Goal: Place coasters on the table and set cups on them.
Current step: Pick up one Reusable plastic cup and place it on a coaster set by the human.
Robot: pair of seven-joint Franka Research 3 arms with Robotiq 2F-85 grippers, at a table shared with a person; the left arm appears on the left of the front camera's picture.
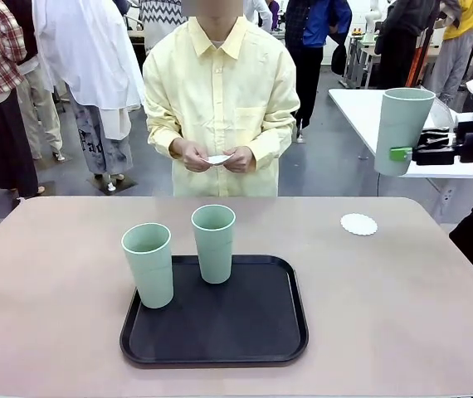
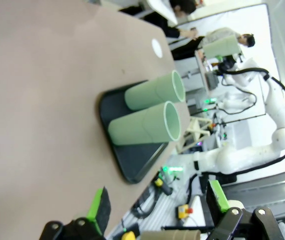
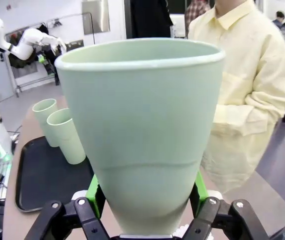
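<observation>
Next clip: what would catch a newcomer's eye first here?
The robot's right hand grips a mint-green cup held high at the table's far right. Two matching cups stand upright on the black tray in the middle, and one white coaster lies bare on the table toward the person, who holds something thin and white.

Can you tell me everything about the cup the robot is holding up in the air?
The lifted cup is a tall, pale mint-green tumbler, smooth and plastic-looking, with no handle. It is widest at its rounded rim and narrows toward the base. It stands upright in the air, open end up. The right end effector grips it low down, its green pads pressing one on each side. Nothing else touches it.
</observation>
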